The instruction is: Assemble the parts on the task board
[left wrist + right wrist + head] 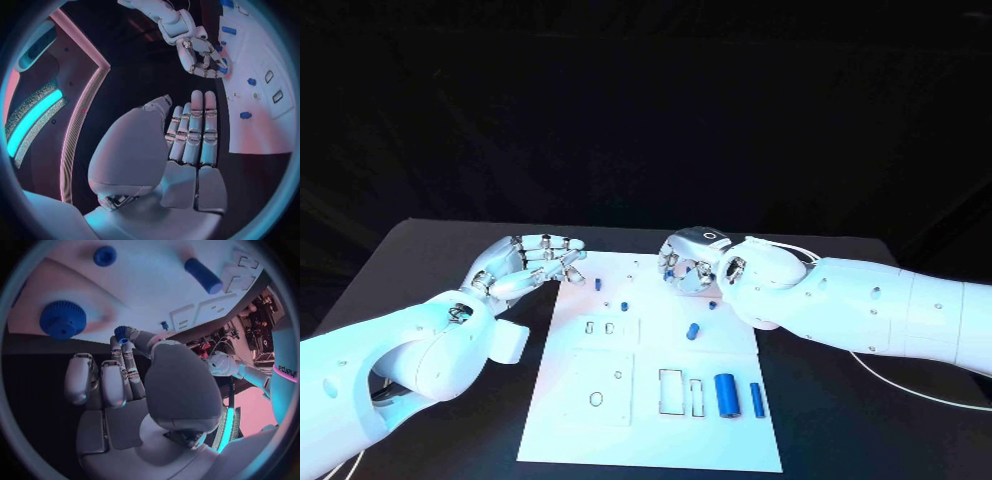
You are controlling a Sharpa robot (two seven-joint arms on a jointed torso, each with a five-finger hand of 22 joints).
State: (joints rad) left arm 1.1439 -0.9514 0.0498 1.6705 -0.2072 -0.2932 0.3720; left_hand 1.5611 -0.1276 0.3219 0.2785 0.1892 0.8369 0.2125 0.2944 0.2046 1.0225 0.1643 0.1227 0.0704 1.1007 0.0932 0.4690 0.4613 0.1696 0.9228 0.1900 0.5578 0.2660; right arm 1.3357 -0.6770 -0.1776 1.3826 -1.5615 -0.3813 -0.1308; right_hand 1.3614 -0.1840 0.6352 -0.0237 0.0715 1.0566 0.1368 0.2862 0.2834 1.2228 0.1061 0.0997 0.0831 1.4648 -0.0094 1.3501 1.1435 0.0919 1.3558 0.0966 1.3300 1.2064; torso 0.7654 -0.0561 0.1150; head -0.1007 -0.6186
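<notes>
White task board is lying flat on the black bench, with both hands hovering at its far edge.

Right hand: the fingers are curling inward, and the right wrist view is showing a small blue part pinched at the fingertips. Judgement: the part is being carried over the board for seating, and the pinch at the very tips is leaving its lower end free to enter a socket. Near those fingers a blue gear and a small blue cap are sitting on the board.

Left hand: the fingers are lying straight and side by side, holding nothing, just off the board's far left corner. Judgement: it is waiting clear of the work zone, possibly ready to steady the board.

Parts remaining on the board, well away from both sets of fingers: a thick blue cylinder and a thin blue rod lying beside the rectangular cut-outs. A short blue peg is lying nearer mid-board, just short of the right fingers.

Judgement: assembly is at an early stage; most parts are loose, not seated. I cannot tell which socket is the target.
</notes>
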